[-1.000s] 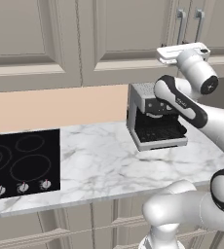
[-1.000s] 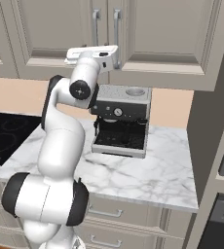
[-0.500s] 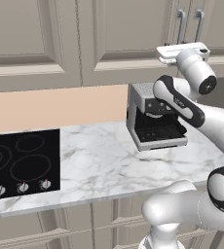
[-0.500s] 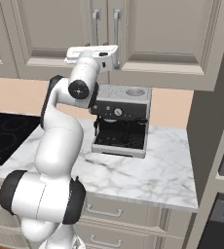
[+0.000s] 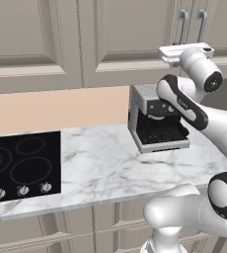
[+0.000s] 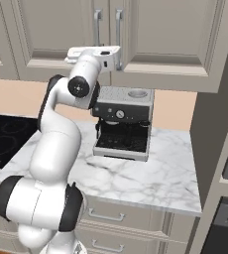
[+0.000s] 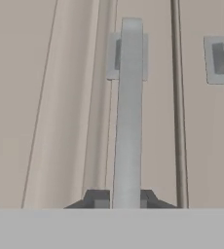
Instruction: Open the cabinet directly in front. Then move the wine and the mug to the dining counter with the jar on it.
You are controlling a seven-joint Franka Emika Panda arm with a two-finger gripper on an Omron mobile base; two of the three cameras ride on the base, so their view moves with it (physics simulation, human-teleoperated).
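Two fingers (image 7: 97,199) are clamped on the cabinet's (image 7: 50,97) left bar handle (image 7: 129,112), which runs lengthwise straight ahead between them; door shut, ready to pull.

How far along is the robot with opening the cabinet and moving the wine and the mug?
Barely started. Done: the gripper has reached the cabinet and is shut on the left door's handle, fingertips on either side of the bar. In hand: that grip; both doors look flush and closed in the base views. Left: pulling the door open, then carrying the wine and mug to the dining counter.
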